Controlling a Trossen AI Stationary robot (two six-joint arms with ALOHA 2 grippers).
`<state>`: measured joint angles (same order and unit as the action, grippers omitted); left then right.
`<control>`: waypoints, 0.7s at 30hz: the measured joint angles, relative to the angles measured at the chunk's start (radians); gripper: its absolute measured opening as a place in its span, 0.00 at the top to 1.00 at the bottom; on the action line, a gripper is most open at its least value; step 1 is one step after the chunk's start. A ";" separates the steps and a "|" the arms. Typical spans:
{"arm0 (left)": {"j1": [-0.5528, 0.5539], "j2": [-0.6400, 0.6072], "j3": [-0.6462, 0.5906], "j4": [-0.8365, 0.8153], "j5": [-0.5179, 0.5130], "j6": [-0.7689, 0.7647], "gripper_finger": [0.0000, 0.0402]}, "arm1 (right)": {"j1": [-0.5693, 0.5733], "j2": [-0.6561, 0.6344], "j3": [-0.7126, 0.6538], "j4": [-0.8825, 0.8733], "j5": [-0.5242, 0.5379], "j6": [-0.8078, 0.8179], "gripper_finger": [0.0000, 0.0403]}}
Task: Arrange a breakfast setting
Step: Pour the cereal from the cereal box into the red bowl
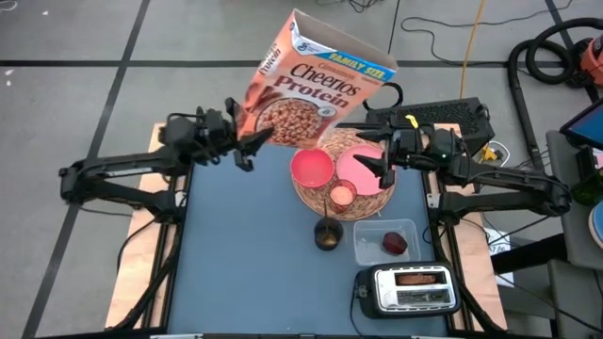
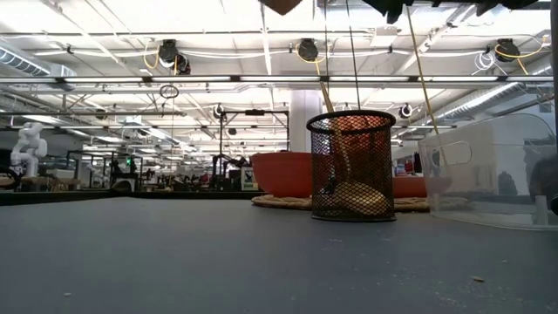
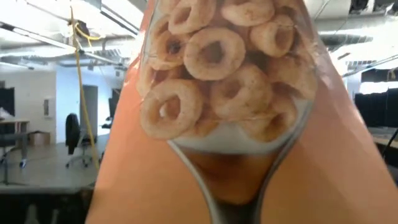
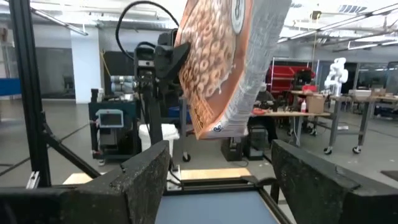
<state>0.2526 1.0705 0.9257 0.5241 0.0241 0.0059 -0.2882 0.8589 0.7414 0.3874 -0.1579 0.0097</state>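
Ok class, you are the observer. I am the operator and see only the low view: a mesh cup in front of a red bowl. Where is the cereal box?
Observer: The cereal box is up in the air, tilted, gripped at its lower end by the left hand.
Operator: And the other hand?
Observer: The right hand is open and empty, above the pink plate.
Operator: Anything in the tub?
Observer: A dark red fruit lies in the clear tub.

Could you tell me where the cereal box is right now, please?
The cereal box is held up off the table by the left gripper, seen in the high view tilted above the far-left edge of the wicker mat, just behind the pink bowl.
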 joint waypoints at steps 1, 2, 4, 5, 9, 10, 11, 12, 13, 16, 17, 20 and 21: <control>0.004 -0.025 0.000 -0.040 -0.001 0.000 0.41 | 0.000 -0.001 0.000 -0.002 0.000 0.000 0.32; 0.007 -0.050 0.000 -0.085 -0.001 0.000 0.41 | 0.000 -0.002 0.000 -0.009 0.000 0.000 0.32; 0.013 -0.100 0.000 -0.158 0.000 0.000 0.41 | 0.000 -0.001 0.000 -0.015 0.000 -0.001 0.32; 0.017 -0.123 0.000 -0.202 0.000 0.000 0.41 | 0.000 -0.001 0.000 -0.020 0.000 -0.004 0.32; 0.027 -0.210 0.000 -0.363 -0.009 -0.001 0.41 | 0.000 -0.001 0.000 -0.030 0.001 -0.023 0.32; 0.028 -0.232 0.000 -0.403 -0.018 -0.001 0.41 | 0.000 -0.001 0.000 -0.029 0.001 -0.026 0.32; 0.029 -0.253 0.000 -0.445 -0.029 0.000 0.41 | 0.000 -0.001 0.000 -0.028 0.001 -0.028 0.32; 0.028 -0.272 0.000 -0.489 -0.043 -0.001 0.41 | 0.000 -0.001 0.000 -0.028 0.001 -0.029 0.32; 0.029 -0.291 0.000 -0.533 -0.058 -0.001 0.41 | 0.000 -0.001 0.000 -0.027 0.001 -0.029 0.32; 0.029 -0.337 0.000 -0.660 -0.095 -0.007 0.41 | 0.000 -0.001 0.000 -0.027 0.001 -0.029 0.32; 0.029 -0.351 0.000 -0.691 -0.099 -0.010 0.41 | 0.000 -0.001 0.000 -0.027 0.001 -0.030 0.32; 0.028 -0.386 0.000 -0.767 -0.113 -0.015 0.41 | 0.000 -0.001 0.000 -0.027 0.001 -0.030 0.32; 0.028 -0.392 0.000 -0.789 -0.116 -0.018 0.41 | 0.000 -0.001 0.000 -0.027 0.001 -0.030 0.32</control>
<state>0.2810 0.6781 0.9257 -0.2646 -0.0917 -0.0116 -0.2885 0.8577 0.7414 0.3603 -0.1574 -0.0200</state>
